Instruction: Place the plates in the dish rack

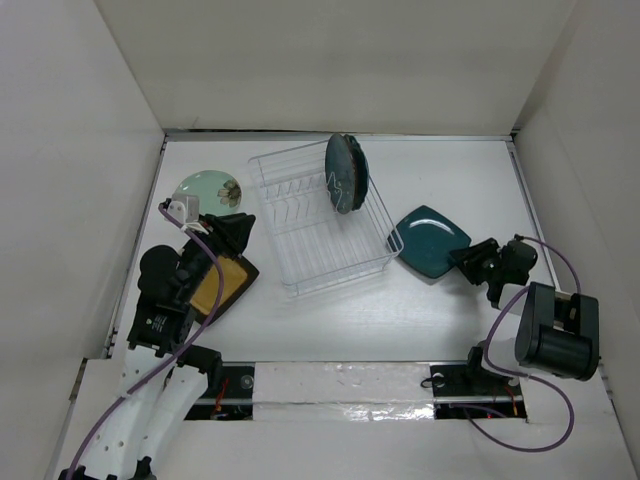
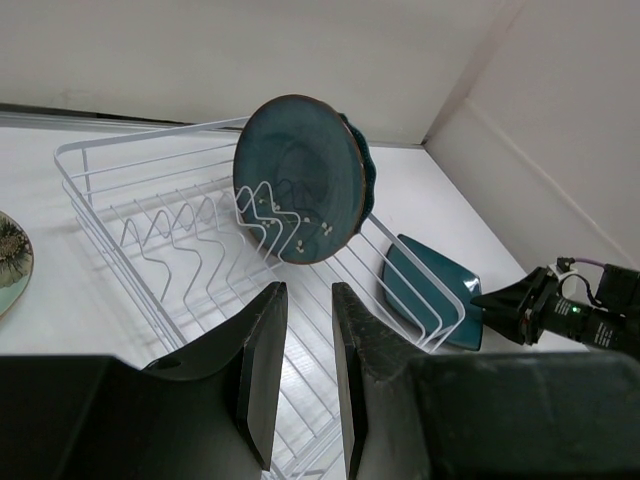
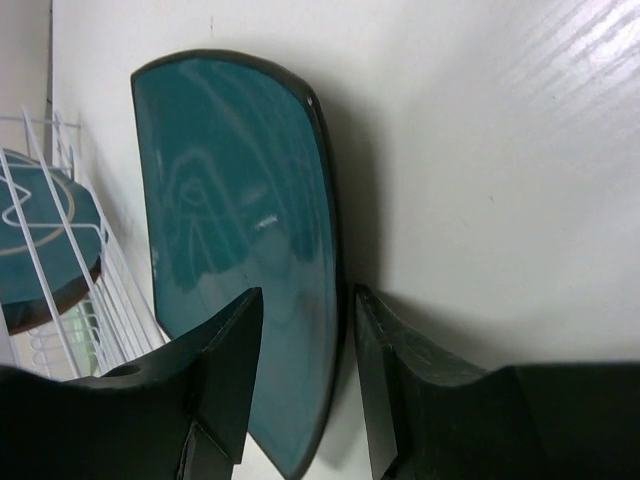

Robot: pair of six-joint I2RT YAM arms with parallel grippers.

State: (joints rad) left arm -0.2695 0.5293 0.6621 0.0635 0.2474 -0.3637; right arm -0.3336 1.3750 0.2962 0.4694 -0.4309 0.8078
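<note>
The dish rack (image 1: 277, 226) is thin white-coated wire, not solid. It is a rectangular basket with zigzag divider loops along its floor, and it sits askew in the middle of the white counter (image 1: 420, 330).

Two round dark teal plates (image 1: 346, 172) stand on edge in its far slots. The left wrist view shows the front one (image 2: 300, 175) as glossy, with a thin brown rim. Behind it, the edge of a second, scalloped plate (image 2: 366, 166) just peeks out. From above the pair reads almost as one disc.

The rounded-square teal plate (image 1: 432, 241) lies on the counter just right of the rack, with one corner at the rack's rim. The right hand (image 1: 468, 258) is at its near edge. Its wrist camera shows the glazed face (image 3: 230, 200) reflecting the light. The dark rim sits between the two black fingers (image 3: 225, 370), which are parted; whether they touch the plate cannot be told.

The left hand (image 1: 232, 232) sits left of the rack, its fingers (image 2: 262, 370) slightly apart and holding nothing. The mustard-yellow square plate (image 1: 215, 287), with its black rim, lies flat partly under that arm and shows only from above.

The pale green round plate (image 1: 208, 188), with a darker floral pattern, lies flat at the far left. The left wrist view catches only a sliver of it (image 2: 8, 265).

There is small white print on the left arm's housing (image 1: 160, 322), but it is too small to read. Purple cables (image 1: 560, 265) trail from both arms.
</note>
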